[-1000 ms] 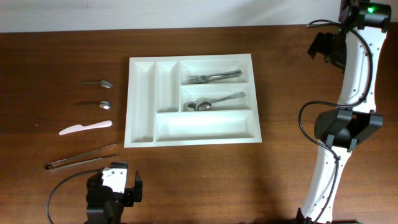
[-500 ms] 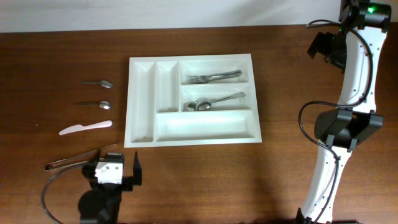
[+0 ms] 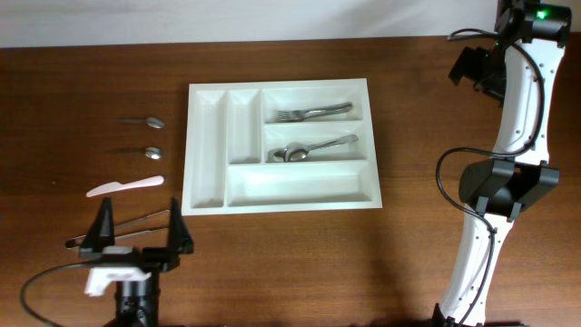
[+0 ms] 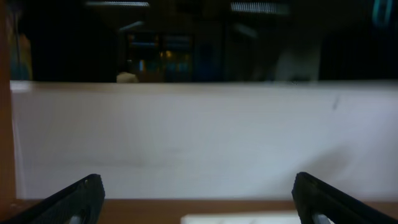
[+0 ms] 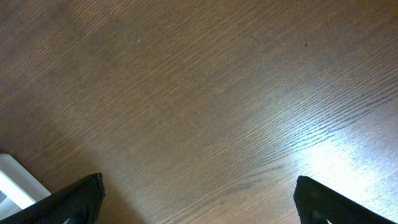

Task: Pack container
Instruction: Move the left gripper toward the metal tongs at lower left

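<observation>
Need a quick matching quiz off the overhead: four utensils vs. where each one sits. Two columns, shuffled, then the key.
Column 1
1. fork
2. spoon
3. plastic knife
4. tongs

Column 2
A. white, on the table, left of the container
B. container's upper right compartment
C. metal, on the table nearest its front edge
D. compartment just below the fork's

Pairs: 1-B, 2-D, 3-A, 4-C
</observation>
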{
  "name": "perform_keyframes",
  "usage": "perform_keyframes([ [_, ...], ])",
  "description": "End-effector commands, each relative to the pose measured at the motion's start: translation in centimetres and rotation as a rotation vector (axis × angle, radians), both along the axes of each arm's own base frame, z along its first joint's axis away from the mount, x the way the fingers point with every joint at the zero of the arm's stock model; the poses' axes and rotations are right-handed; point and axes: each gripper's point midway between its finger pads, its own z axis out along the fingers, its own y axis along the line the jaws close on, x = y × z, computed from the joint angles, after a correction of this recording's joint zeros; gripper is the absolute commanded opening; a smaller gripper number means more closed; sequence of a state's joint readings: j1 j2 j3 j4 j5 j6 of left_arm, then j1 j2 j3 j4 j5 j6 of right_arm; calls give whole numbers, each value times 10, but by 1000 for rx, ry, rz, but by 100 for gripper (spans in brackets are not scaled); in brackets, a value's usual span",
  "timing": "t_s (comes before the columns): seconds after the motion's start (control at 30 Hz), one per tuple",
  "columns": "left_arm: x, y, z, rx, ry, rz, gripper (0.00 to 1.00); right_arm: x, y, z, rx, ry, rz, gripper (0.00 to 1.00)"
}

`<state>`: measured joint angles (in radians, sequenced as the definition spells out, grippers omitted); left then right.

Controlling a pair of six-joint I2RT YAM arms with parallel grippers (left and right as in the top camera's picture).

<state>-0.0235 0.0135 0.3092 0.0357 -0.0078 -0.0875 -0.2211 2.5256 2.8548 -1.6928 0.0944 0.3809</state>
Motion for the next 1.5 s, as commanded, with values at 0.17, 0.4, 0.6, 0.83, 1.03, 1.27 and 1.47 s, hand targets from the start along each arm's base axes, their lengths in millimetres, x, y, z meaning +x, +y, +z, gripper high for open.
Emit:
perform_keyframes([
  [0.17,2,-16,-21,-581,148,-259,99,-2,-1,19,-6,-40,4,99],
  [0.4,1,-14,-37,-746,261,-243,99,-2,-1,19,-6,-40,4,99],
  [0.6,-15,33,-72,-765,480,151,99,-2,-1,19,-6,-40,4,99],
  [0.83,-24,92,-53,-556,568,589,99,-2,-1,19,-6,-40,4,99],
  [1.03,-8,125,-63,-414,692,900,99,-2,-1,19,-6,-40,4,99],
  [1.27,31,115,-103,-361,873,878,99,-2,-1,19,-6,-40,4,99],
  [1.47,58,73,-124,-462,989,601,99,-2,-1,19,-6,-40,4,99],
])
